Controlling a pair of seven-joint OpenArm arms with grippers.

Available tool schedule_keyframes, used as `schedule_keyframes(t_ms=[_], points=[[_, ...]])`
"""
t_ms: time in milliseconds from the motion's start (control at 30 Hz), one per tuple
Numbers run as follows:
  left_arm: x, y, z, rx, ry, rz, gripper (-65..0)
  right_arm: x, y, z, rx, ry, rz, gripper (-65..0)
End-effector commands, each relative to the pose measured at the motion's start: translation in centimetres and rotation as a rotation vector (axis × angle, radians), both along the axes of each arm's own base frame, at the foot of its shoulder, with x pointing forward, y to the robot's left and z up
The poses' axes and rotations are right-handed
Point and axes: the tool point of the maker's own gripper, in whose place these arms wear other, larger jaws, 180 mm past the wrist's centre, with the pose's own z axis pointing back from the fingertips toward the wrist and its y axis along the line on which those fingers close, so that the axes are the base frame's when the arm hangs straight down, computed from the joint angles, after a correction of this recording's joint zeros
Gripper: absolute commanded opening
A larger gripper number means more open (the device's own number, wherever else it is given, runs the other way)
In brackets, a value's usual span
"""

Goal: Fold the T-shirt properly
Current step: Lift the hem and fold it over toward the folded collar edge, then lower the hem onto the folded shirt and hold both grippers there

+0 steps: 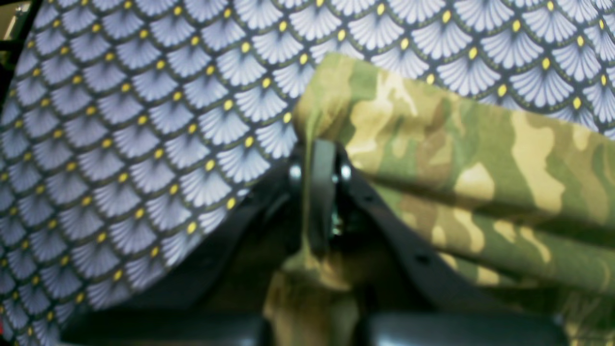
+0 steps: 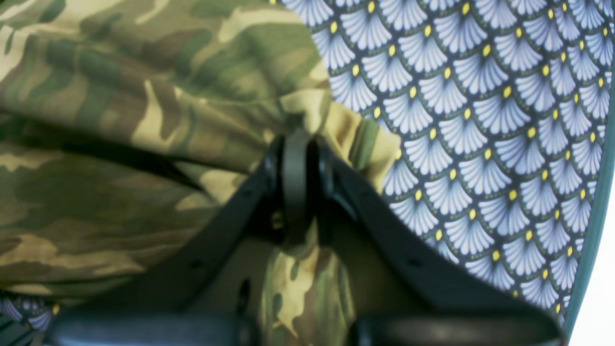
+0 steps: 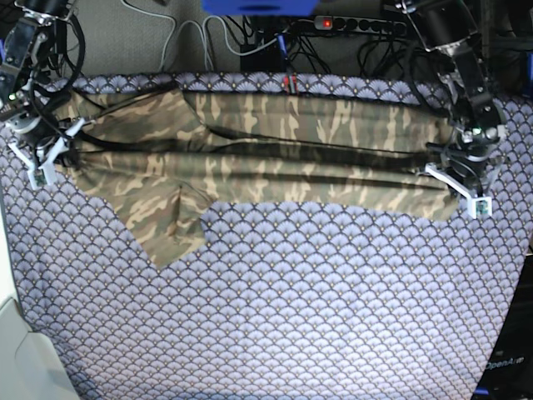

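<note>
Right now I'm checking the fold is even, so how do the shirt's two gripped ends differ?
The T-shirt end at the right gripper shows a sleeve spread down onto the patterned cloth; the end at the left gripper is a plain edge without sleeve. The right gripper's end sits slightly higher in the base view. Both grippers are shut on fabric.

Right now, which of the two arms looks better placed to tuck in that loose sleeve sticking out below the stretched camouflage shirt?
Probably the right gripper: the loose sleeve of the camouflage-print cloth T-shirt hangs near its end. The left gripper pinches the far end. Both are shut on cloth, so one must let go first.
</note>
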Motion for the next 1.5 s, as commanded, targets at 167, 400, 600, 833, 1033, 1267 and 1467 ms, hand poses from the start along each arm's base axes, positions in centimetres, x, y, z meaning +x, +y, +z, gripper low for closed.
schedule_keyframes(t_ms=[167, 400, 600, 833, 1033, 1267, 1467], points=[[-0.2, 1.3, 2.0, 0.061, -0.049, 0.015, -64.6, -0.6, -1.4, 0.6, -0.047, 0.003, -0.010, -65.0], [-1.4, 2.5, 1.3, 0.060, -0.029, 0.052, -64.6, -0.6, -1.4, 0.5, -0.049, 0.006, -0.008, -65.0], [-2.0, 2.8, 1.3, 0.062, -0.025, 0.063, -64.6, -1.1, -1.4, 0.4, -0.054, 0.017, -0.005, -65.0], [-1.8, 2.7, 4.1, 0.108, -0.083, 0.051, -64.6, -0.5, -2.1, 3.4, -0.105, -0.058, -0.013, -65.0], [-2.0, 2.5, 5.4, 0.119, -0.055, 0.057, -64.6, -1.2, -2.1, 3.9, -0.130, -0.054, -0.005, -65.0], [-2.9, 1.6, 3.8, 0.082, -0.017, 0.063, -64.6, -2.3, -2.0, 3.1, -0.125, -0.024, -0.005, -65.0], [-3.9, 1.3, 2.7, 0.075, 0.016, 0.057, -64.6, -3.2, -1.9, 2.5, -0.119, -0.003, -0.007, -65.0]])
